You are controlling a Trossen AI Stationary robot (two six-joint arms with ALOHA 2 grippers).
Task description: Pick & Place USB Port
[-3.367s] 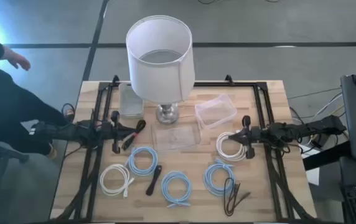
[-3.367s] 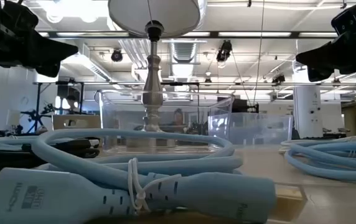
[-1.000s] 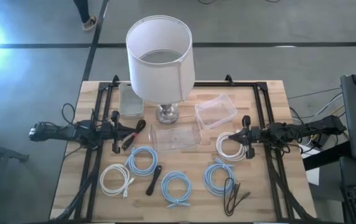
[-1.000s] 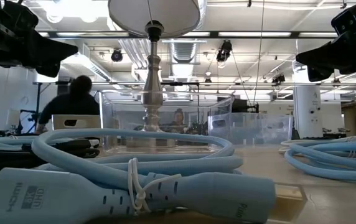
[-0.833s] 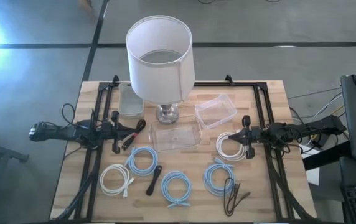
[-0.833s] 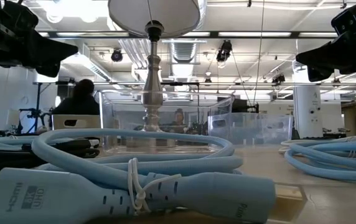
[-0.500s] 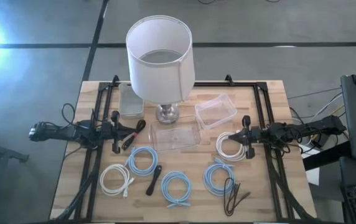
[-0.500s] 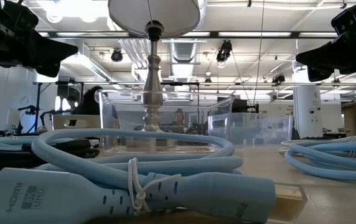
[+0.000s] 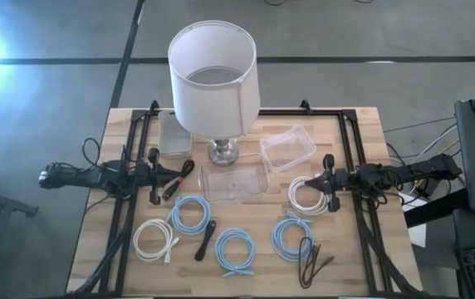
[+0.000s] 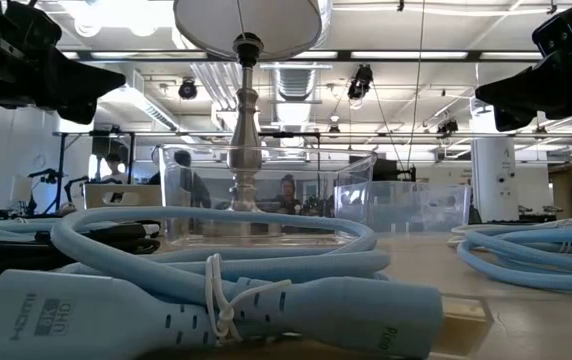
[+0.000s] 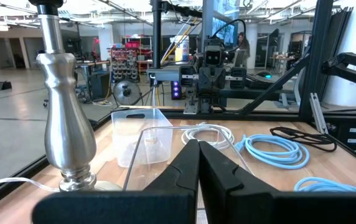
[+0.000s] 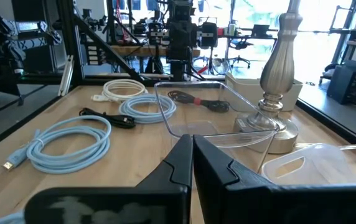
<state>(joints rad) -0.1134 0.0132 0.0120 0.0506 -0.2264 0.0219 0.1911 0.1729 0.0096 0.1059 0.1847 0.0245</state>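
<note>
Black USB cable (image 9: 205, 240) — long axis near-far, slightly tilted

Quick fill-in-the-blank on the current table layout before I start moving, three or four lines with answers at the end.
1. The lamp has a shade coloured ____.
2. The left gripper and right gripper both have their fingers ____.
3. The clear bin directly in front of the lamp base holds ____ cables.
4. The coiled cable closest to the right gripper is coloured ____.

Missing words: white; shut; no; white
</note>
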